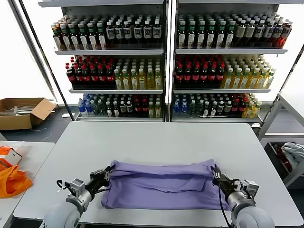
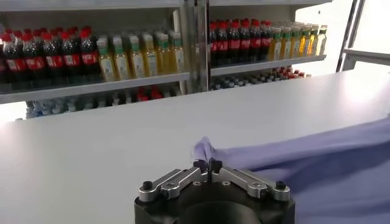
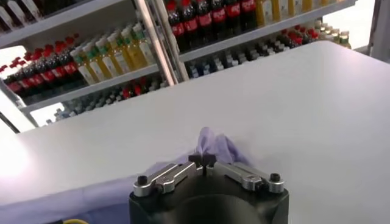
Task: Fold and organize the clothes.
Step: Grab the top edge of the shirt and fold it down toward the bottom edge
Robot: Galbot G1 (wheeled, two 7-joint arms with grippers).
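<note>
- The left gripper is clenched on the left far corner of the lavender T-shirt; in the left wrist view its two fingertips meet with a puckered tuft of the fabric rising just beyond them.
- The right gripper is likewise clenched on the shirt's right far corner; in the right wrist view its fingertips pinch a small peak of purple cloth.
- One T-shirt only: it lies spread across the near part of the white table, stretched between the two grippers, plain side showing, with a folded band along its far edge and soft creases in the middle.
- Two arms, one at each near corner of the table, each with a dark cable looping beside the wrist.
- The far half of the table carries nothing that blocks the shirt.
- Beyond the table stand two shelving units side by side, three visible tiers each, packed with rows of bottles: dark cola-like with red labels, yellow, green and clear; too many to count.
- To the robot's left, an orange bag sits on a second white table, and one open cardboard box lies on the floor.
- To the right, a metal rack holds a pale grey-white cloth.
</note>
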